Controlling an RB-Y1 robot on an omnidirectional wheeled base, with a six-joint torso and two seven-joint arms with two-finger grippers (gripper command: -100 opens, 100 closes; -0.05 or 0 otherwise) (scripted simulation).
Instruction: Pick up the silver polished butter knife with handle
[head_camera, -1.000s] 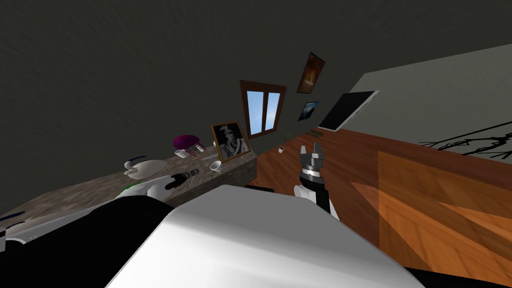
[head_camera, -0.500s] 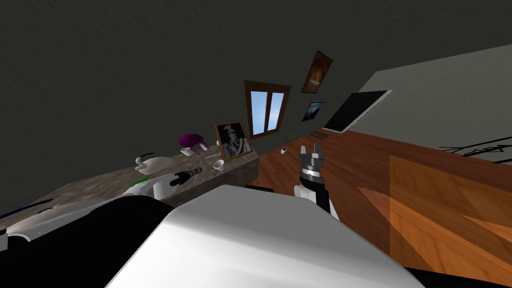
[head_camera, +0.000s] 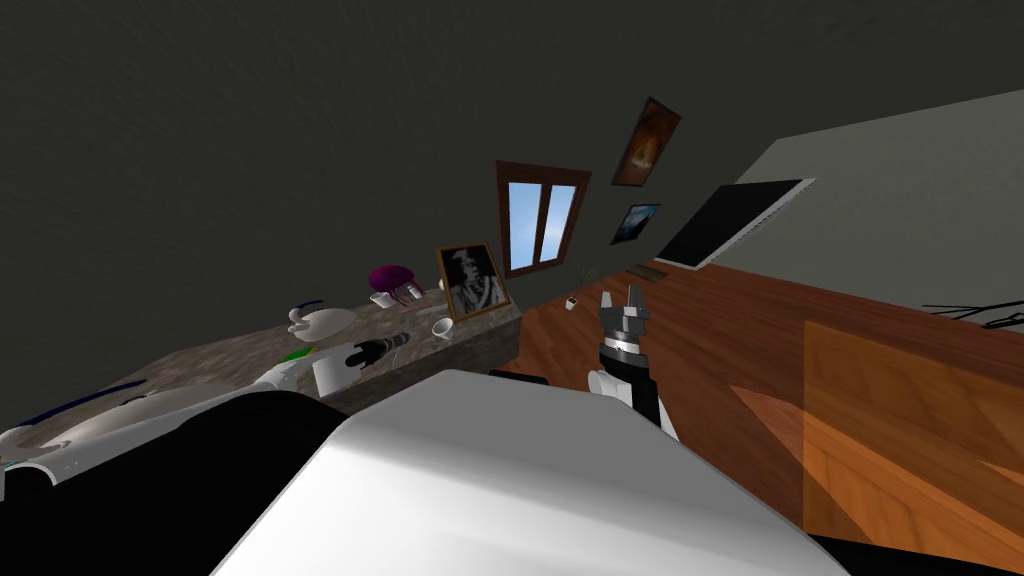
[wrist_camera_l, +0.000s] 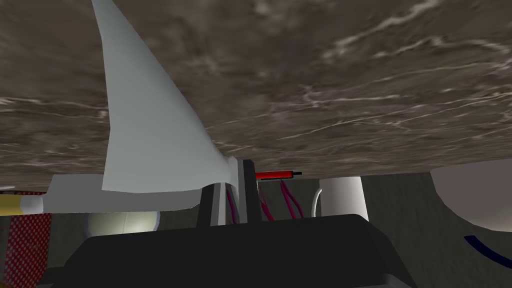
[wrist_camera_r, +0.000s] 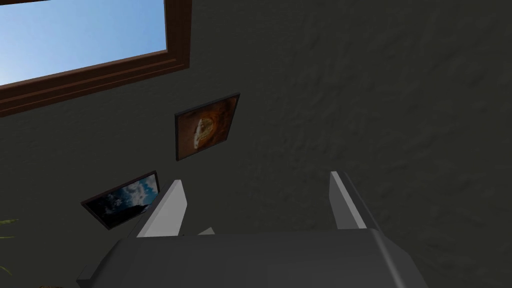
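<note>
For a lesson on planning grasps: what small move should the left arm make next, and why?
Probably lift the left gripper straight up: its fingers stand pressed together on the grey knife, with the veined counter close behind it.

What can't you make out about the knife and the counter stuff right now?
Butter knife: left wrist view, the part past the fingers of the left tool is plainly visible; contact with the marble counter cannot be judged.
Same knife, head view: too small at the tool to read.
White bowl: left wrist view, cut off by the picture edge.
Red-checked thing: cut off by the edge, unidentifiable.
</note>
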